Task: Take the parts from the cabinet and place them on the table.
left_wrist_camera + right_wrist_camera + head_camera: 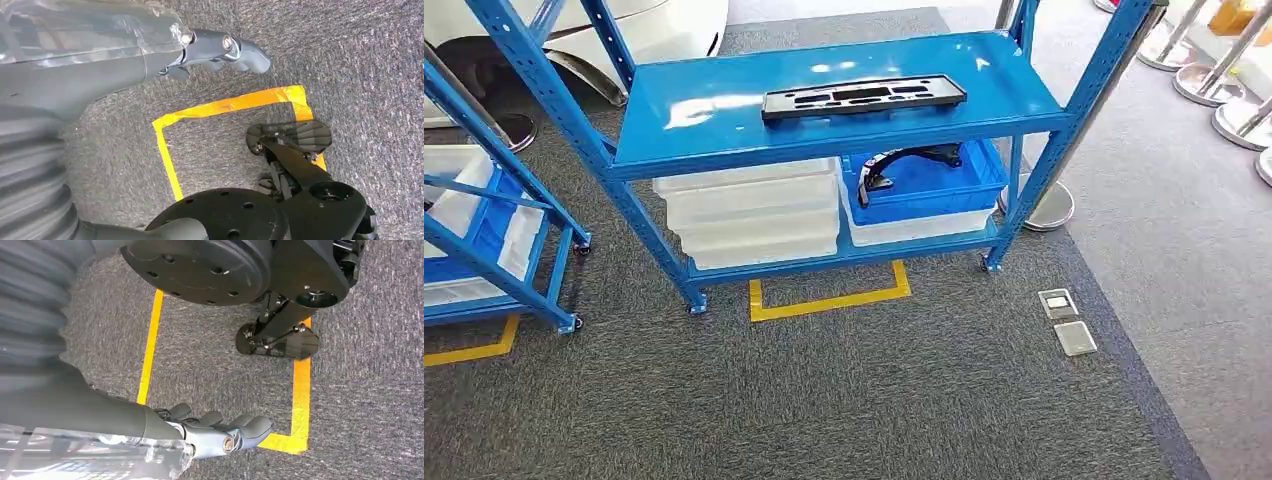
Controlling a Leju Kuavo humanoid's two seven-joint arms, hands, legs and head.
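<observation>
Carpet (874, 400), grey, nearest item on my feed, marked with a yellow tape outline (829, 297) at the foot of the rack. Left robot hand (220, 52): hanging beside the body over the carpet, fingers slightly curled and close together, holding nothing; I read it as empty and loosely apart. Right robot hand (220, 432): same hanging pose over the carpet next to a yellow tape corner (295, 440), fingers extended side by side, nothing in them.

Blue rack (824, 130), on castors, standing just beyond the tape outline. Lower shelf: stacked white bins (749, 215) on the left, a blue bin (924, 185) nested on a white one on the right, with a curved black part (904, 162) lying in it. Upper shelf: long flat black part (864, 98) with several slots, lying flat near the middle, long axis running left to right along the shelf, right end sitting slightly farther back than the left.

Second blue rack (484, 230), at the left edge, carrying white bins. Two floor plates (1066, 320), set in the carpet to the right. Chrome post bases (1224, 90), far right, on the lighter floor.
</observation>
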